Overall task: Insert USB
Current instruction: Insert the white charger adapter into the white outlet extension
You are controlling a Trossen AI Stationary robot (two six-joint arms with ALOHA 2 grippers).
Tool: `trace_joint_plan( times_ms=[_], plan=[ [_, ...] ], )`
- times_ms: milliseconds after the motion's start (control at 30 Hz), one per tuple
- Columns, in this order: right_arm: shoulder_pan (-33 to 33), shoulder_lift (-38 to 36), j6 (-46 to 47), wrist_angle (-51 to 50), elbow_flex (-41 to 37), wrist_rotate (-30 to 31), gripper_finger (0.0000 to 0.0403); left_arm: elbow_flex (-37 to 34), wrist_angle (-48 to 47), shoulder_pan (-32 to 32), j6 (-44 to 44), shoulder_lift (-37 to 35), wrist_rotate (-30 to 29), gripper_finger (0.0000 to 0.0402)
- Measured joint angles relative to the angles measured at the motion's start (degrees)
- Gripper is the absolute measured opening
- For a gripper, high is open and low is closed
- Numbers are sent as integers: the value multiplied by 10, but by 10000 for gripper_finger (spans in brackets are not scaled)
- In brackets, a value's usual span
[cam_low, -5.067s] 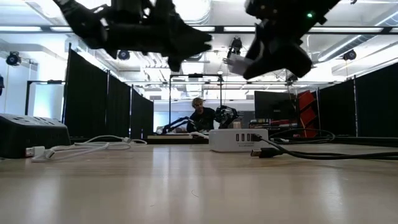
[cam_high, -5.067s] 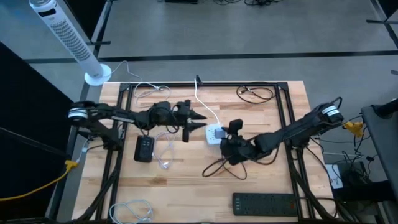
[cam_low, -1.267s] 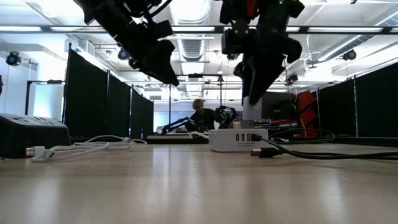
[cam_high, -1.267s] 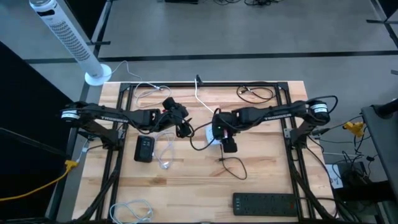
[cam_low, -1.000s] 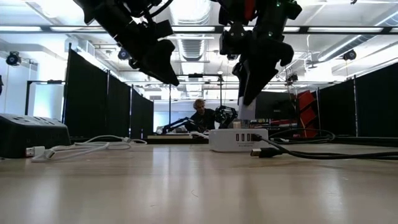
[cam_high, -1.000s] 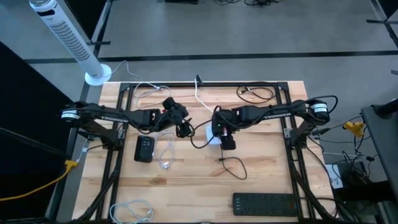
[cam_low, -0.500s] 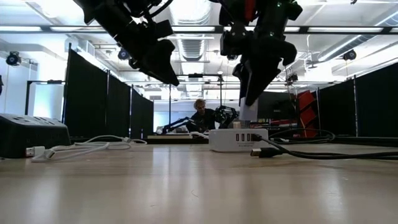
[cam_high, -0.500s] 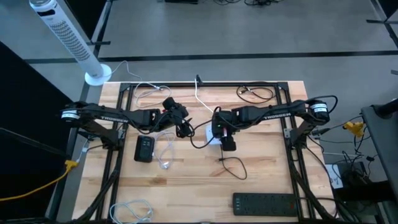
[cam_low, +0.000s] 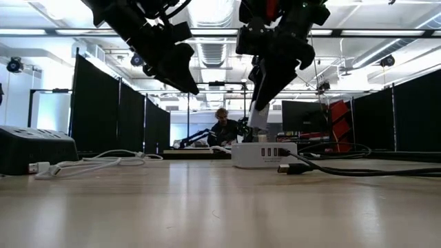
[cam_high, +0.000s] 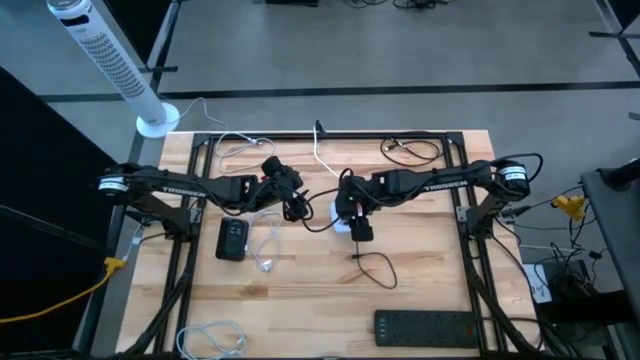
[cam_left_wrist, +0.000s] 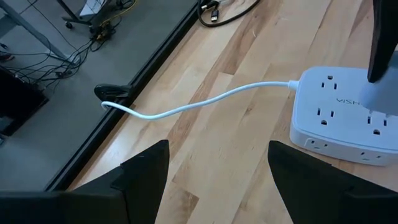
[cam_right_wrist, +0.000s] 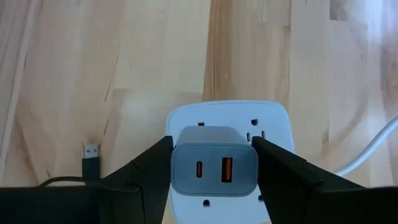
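Observation:
A white power strip (cam_high: 343, 215) lies flat at the table's middle, its white cord (cam_left_wrist: 205, 102) running to the far edge. My right gripper (cam_high: 356, 222) hangs over it, shut on a grey charger block (cam_right_wrist: 214, 168) whose two USB ports face the wrist camera. A black cable's USB plug (cam_right_wrist: 91, 151) lies loose on the wood nearer the front edge (cam_high: 355, 258). My left gripper (cam_high: 297, 207) waits open just left of the strip, above the table, with nothing between its fingers (cam_left_wrist: 217, 174). My right gripper pinches the charger block by its two opposite side faces (cam_right_wrist: 177, 165) between the two fingers. The fingers (cam_right_wrist: 280, 171) come steeply from above, slanting down. The block sits over the power strip (cam_right_wrist: 227, 115); whether it touches the strip, I cannot tell.
A black box (cam_high: 232, 240) and a loose white cable (cam_high: 263, 250) lie left of centre. A black power strip (cam_high: 425, 326) sits by the near edge and a coiled white cable (cam_high: 215, 340) at the near left. Black frame bars (cam_high: 455, 190) cross the table.
My right gripper has tipped at the wrist, and its fingertips with the charger block have swung a little toward the table's left, over the power strip. The left gripper has moved lower, turned and opened wider.

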Motion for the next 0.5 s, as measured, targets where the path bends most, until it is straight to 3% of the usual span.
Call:
trace_joint_plan(
  times_ms=[200,500],
  plan=[
    [0,4,4,15,0,-25,189,0,1,0,0,0,0,261],
    [0,26,3,17,0,-16,189,0,2,0,-3,0,1,261]
  ],
)
